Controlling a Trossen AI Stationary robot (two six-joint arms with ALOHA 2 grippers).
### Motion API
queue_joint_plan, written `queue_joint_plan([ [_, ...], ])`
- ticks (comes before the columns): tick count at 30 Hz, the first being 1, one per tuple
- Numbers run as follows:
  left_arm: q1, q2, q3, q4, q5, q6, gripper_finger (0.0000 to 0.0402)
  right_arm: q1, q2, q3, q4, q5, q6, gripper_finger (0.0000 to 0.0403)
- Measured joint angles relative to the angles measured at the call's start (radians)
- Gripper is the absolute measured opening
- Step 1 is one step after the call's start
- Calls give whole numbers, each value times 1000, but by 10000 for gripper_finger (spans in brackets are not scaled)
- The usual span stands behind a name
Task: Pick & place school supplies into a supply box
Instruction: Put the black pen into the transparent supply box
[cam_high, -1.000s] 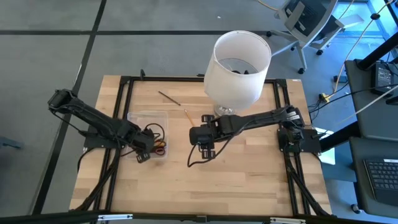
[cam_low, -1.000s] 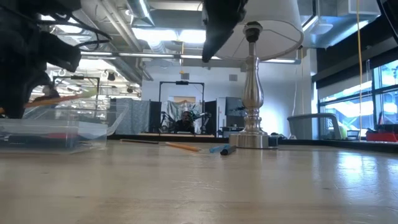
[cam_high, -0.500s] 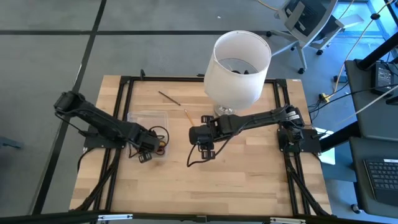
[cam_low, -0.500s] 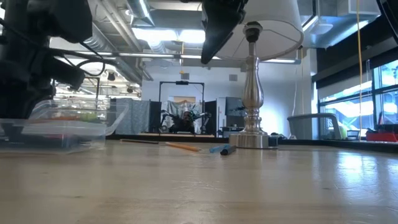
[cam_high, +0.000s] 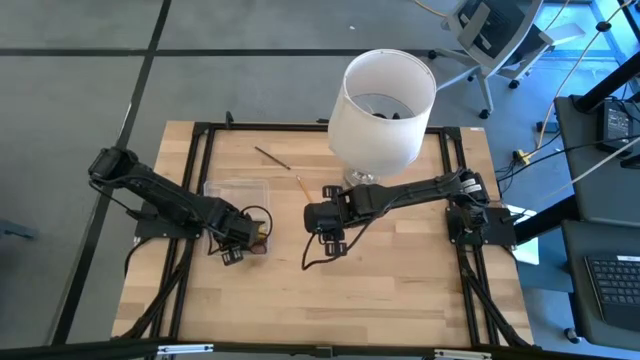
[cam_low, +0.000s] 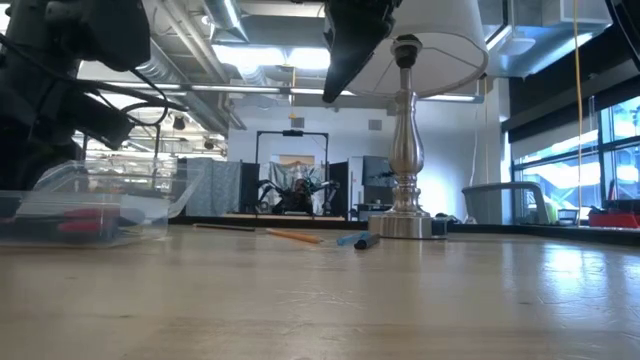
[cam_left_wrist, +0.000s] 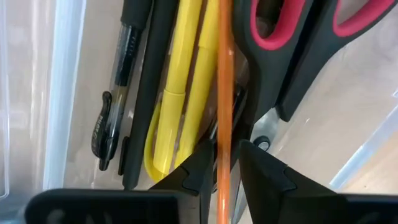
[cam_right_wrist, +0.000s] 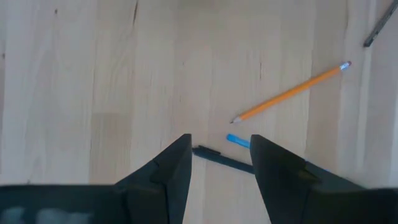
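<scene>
While the left gripper (cam_high: 233, 247) hangs low over the clear supply box (cam_high: 237, 193) at the left of the wooden worktop (cam_high: 400, 290), its wrist camera looks straight down into the box. There an orange pencil (cam_left_wrist: 224, 93) runs lengthwise between the two dark fingertips (cam_left_wrist: 193, 175), which stand just apart on either side of it; whether they grip it or have let go, I cannot tell. Beside the pencil in the box lie two yellow pens (cam_left_wrist: 180, 87), a black pen (cam_left_wrist: 118, 81) with a clip, and the red-handled scissors (cam_left_wrist: 298, 43), whose handles sit against the pencil's other side. In the low view the box (cam_low: 95, 205) rests flat on the worktop with red showing through its wall.

The right gripper (cam_high: 331, 240) hovers above the middle of the worktop, fingers partly open and holding nothing. Its wrist view shows the bare wood below, with an orange pencil (cam_right_wrist: 291, 92) lying at a slant, a small blue piece (cam_right_wrist: 236, 140) near the pencil's tip, and a dark pen (cam_right_wrist: 221, 159) just beside that. Another dark pencil (cam_high: 272, 157) lies farther back on the worktop, near the lamp with the big white shade (cam_high: 382, 105), whose metal stem (cam_low: 405, 150) stands upright.
</scene>
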Motion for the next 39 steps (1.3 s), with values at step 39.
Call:
queue_joint_plan([
  [39, -1, -14, 241, 129, -92, 283, 75, -19, 0, -507, 420, 128, 1001, 167],
])
